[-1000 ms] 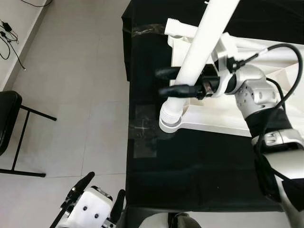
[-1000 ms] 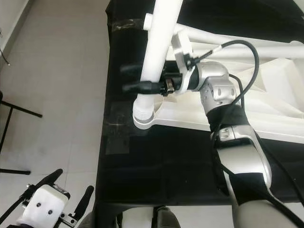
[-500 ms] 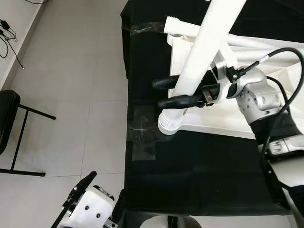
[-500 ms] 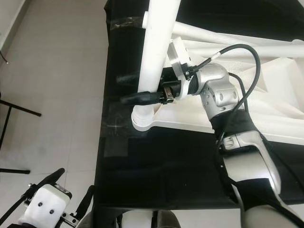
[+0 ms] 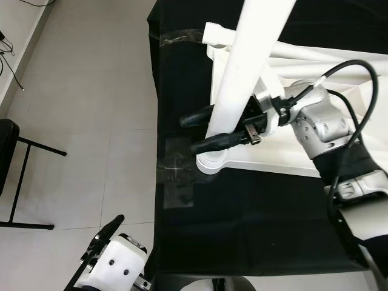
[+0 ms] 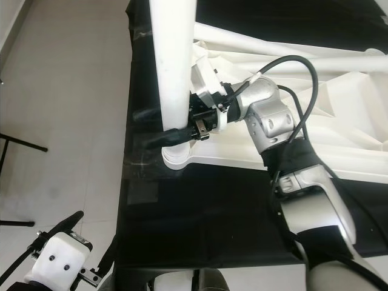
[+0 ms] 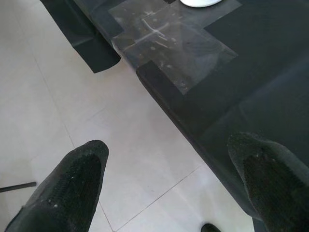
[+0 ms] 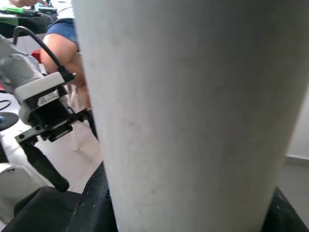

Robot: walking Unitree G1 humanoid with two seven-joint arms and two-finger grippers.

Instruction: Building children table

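step: fitting a leg into the corner socket of the upturned tabletop
leg: upright, foot in the socket, near the black mat's left edge
right gripper: fingers clamped round the leg low down, one each side
left gripper: idle over the floor, fingers spread, holding nothing
next: likely twist or press the leg home, keeping it plumb; check seating before letting go
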